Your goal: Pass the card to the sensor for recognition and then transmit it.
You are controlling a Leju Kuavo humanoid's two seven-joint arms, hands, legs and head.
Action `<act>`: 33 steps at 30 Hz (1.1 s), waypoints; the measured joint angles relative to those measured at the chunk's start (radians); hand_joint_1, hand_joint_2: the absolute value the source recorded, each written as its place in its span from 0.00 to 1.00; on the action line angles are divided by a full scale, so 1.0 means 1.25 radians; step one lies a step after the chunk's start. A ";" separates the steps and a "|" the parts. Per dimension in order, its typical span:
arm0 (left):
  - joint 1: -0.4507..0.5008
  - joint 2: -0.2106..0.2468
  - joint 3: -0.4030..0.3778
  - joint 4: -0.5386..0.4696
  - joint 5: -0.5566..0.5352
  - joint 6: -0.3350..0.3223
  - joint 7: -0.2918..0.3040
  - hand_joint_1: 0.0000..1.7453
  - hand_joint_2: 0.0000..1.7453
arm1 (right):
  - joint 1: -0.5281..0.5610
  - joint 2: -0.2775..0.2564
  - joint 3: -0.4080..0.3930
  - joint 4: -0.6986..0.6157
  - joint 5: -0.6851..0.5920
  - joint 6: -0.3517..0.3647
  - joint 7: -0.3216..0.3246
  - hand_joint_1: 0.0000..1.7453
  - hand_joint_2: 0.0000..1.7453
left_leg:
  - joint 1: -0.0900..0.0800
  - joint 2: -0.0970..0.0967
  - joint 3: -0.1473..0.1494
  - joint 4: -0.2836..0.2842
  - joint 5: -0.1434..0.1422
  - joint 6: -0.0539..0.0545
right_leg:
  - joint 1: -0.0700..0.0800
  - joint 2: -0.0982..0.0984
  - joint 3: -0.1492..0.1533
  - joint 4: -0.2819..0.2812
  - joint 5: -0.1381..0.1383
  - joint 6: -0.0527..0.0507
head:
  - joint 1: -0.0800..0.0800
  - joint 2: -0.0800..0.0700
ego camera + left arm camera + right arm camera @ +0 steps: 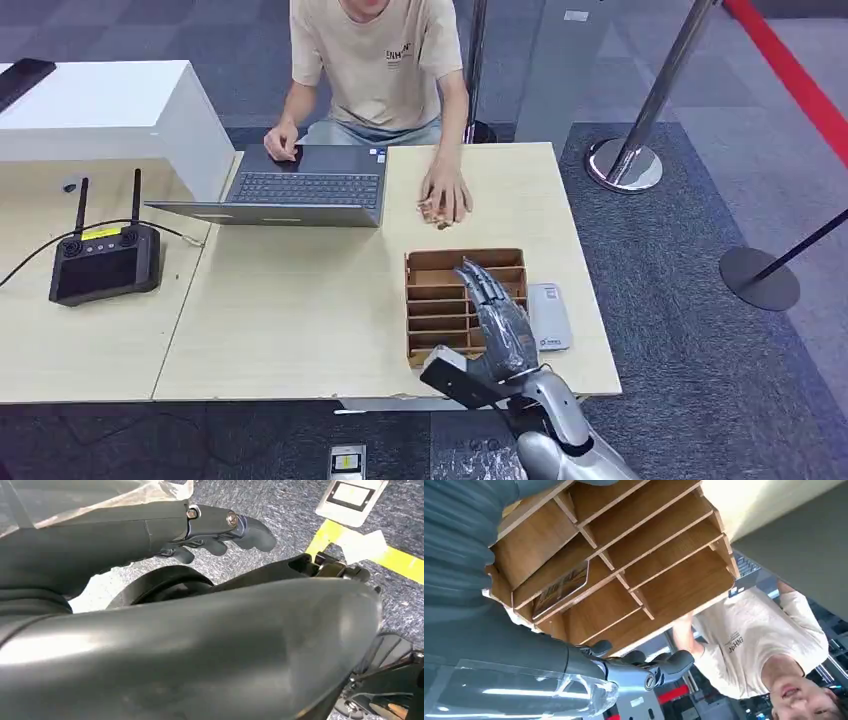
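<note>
From the head view, the right robot hand (497, 318) is seen above the wooden card rack (440, 305) on the desk (300, 320), fingers extended and holding nothing; the white sensor (549, 316) lies just beside the rack. At the left wrist, the left robot hand (220, 530) hangs over carpet, fingers extended, apparently empty. At the right wrist, the card (560, 588) is seen lying in one compartment. It should be pinched by its edge, slowly.
</note>
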 joint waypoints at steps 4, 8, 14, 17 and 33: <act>0.000 0.000 0.000 0.000 -0.004 -0.002 0.000 0.00 0.00 | 0.000 0.000 0.001 0.000 0.029 -0.012 0.001 0.02 1.00 | 0.000 0.000 0.000 0.000 0.000 0.000 | 0.000 0.000 0.000 0.000 0.000 0.000 | 0.000 0.000; 0.000 0.000 0.000 0.000 -0.009 -0.006 0.000 0.00 0.00 | -0.002 -0.001 0.001 0.000 0.048 -0.017 0.006 0.05 1.00 | 0.000 0.000 0.000 0.000 0.000 0.000 | 0.000 0.000 0.000 0.000 0.000 0.000 | 0.000 0.000; 0.000 0.000 0.000 0.000 -0.012 -0.008 0.000 0.00 0.00 | -0.008 -0.002 0.001 0.000 0.059 -0.023 0.006 0.15 1.00 | 0.000 0.000 0.000 0.000 0.000 0.000 | 0.000 0.000 0.000 0.000 0.000 0.000 | 0.000 0.000; 0.000 0.000 0.000 0.000 -0.013 -0.009 0.000 0.00 0.00 | -0.009 -0.002 0.001 0.000 0.069 -0.034 0.007 0.20 1.00 | 0.000 0.000 0.000 0.000 0.000 0.000 | 0.000 0.000 0.000 0.000 0.000 0.000 | 0.000 0.000; 0.000 0.000 0.000 0.000 -0.017 -0.010 -0.001 0.00 0.00 | -0.007 -0.004 -0.001 -0.001 0.083 -0.046 0.012 0.23 1.00 | 0.000 0.000 0.000 0.000 0.000 0.000 | 0.000 0.000 0.000 0.000 0.000 0.000 | 0.000 0.000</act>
